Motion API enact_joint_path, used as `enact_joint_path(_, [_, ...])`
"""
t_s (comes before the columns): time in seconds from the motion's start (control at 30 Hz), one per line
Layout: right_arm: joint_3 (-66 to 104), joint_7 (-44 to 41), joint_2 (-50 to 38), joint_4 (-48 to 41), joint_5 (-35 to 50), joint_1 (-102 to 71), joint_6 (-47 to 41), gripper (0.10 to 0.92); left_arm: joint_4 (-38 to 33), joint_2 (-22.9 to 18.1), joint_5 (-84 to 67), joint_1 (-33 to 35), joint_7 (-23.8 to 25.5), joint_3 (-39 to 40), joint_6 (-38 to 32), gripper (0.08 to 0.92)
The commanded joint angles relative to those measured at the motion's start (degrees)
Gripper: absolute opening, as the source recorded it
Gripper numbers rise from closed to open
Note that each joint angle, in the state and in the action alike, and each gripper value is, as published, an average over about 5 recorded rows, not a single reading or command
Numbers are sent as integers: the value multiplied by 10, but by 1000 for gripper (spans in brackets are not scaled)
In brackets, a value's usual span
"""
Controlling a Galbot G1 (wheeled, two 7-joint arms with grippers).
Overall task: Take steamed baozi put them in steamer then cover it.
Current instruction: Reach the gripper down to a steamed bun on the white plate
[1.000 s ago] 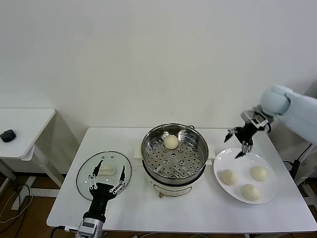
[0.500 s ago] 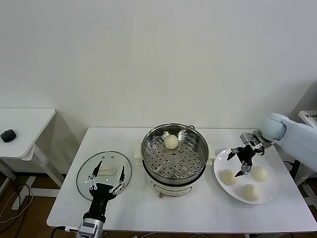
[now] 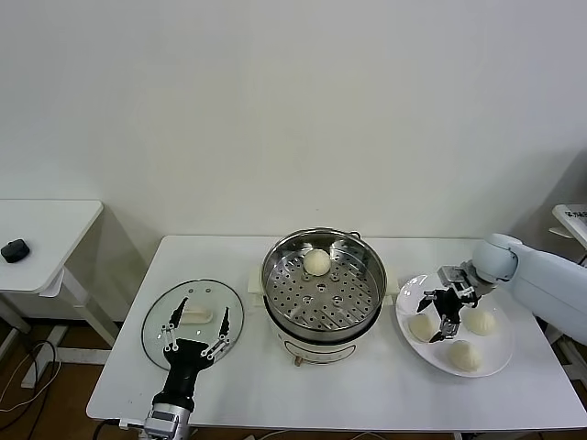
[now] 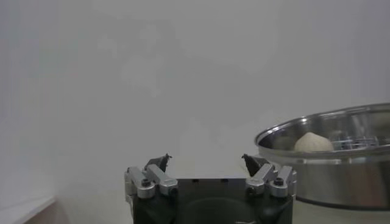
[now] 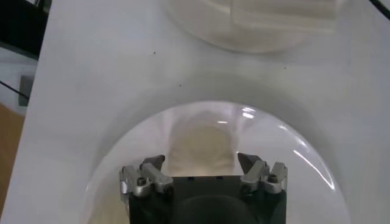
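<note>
with its jaws spread wide and nothing between them yet, the right gripper [image 3: 436, 316] straddles one steamed baozi [image 3: 422, 326], the one on the plate [image 3: 500, 353] nearest the steamer [image 3: 323, 280]. the right wrist view shows the same bun [image 5: 204, 145] sitting in the gap just ahead of the fingertips [image 5: 152, 161], so the wide stance looks meant to let the pads pass on either side of the soft dome before they close. two more buns [image 3: 480, 320] lie on the same plate, apart from the one being approached, which leaves room for the fingers. one bun [image 3: 316, 262] already rests on the perforated floor of the steamer, toward its far side, leaving bare floor for the rest.

the left gripper [image 3: 196, 328] hangs above the cover [image 3: 156, 321], its jaws also released, over the oblong handle [image 3: 195, 316]; the lid lies flat on the table [image 3: 119, 385] to the left of the steamer, probably kept out of the way until the buns are in. the arm seems only to wait there.

a second ago the right gripper was raised beyond the plate's far rim; half a second ago it had dropped over the plate; now it is lower and nearer the steamer side, down at the bun. the left gripper, the lid and all four buns have not moved.
</note>
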Motion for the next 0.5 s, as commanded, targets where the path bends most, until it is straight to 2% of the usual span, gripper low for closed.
enact_joint_path(0.03, [11, 15, 2, -4, -15, -21, -3, 798, -2, 0, 0, -1, -1, -1, 1, 823])
enact_joint_path(0.23, [12, 16, 1, 0, -19, -18, -3, 702, -1, -1, 0, 0, -2, -1, 0, 823])
enact_joint_path(0.5, [-1, -6, -15, 26, -18, 38, -3, 643, -4, 0, -1, -3, -2, 0, 2, 823])
